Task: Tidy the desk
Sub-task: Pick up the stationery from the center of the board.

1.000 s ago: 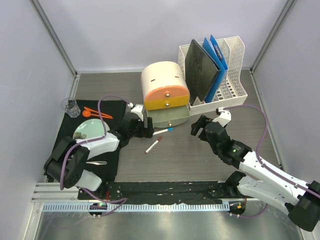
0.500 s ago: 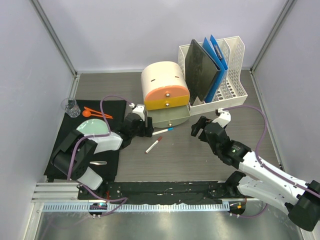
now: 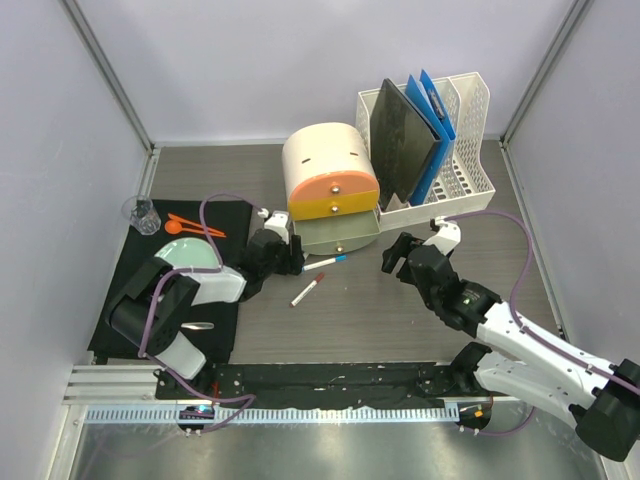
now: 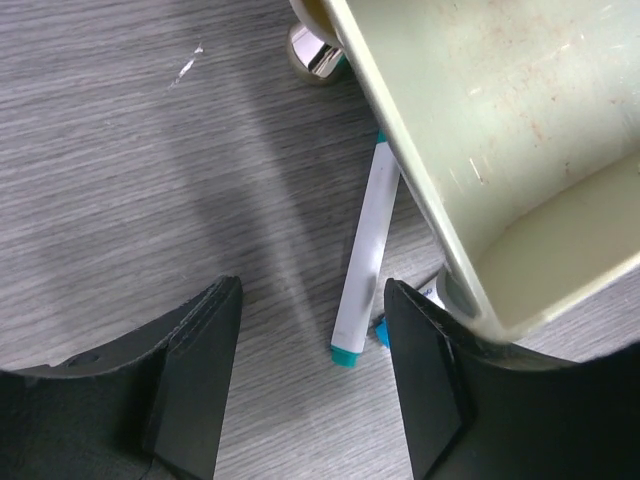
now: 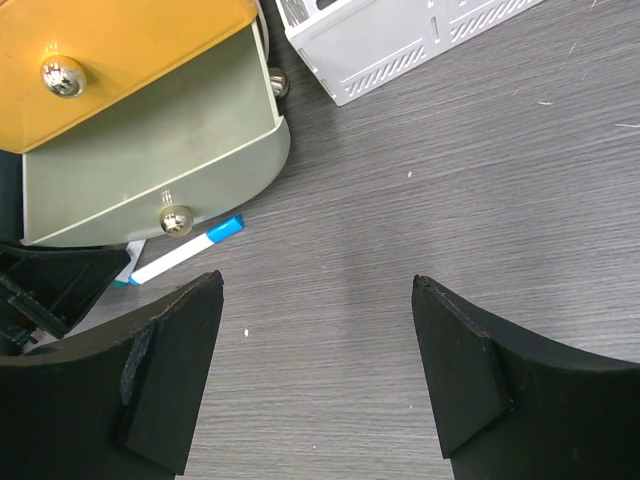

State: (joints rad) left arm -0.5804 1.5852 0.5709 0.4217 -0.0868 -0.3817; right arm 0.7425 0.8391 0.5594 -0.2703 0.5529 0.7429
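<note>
1. Top external view. Shows the desk (image 3: 400, 330) filling the floor of the frame beneath both arms. Shows a cream drawer unit (image 3: 320, 160) at the far middle with its lower grey-green drawer (image 3: 340, 235) pulled out, and a white file rack (image 3: 465, 150) just to the right. Places the left gripper (image 3: 292, 258) just beside the drawer's left corner, low over a white pen (image 3: 328, 261). Places the right gripper (image 3: 390, 256) right of the drawer, apart from it. Shows a red-capped marker (image 3: 307, 290) nearer the bases and a black mat (image 3: 225, 335) at left.
2. Left wrist view. Shows the jaws closing, the pen's teal-capped end lying between the fingers (image 4: 195, 370) and touching neither. Shows the drawer wall at upper right, partly over the pen.
3. Right wrist view. Shows the jaws spread wide over wood grain, grasping nothing. Shows the drawer, its chrome knob (image 5: 177, 218) and the pen at left.
</note>
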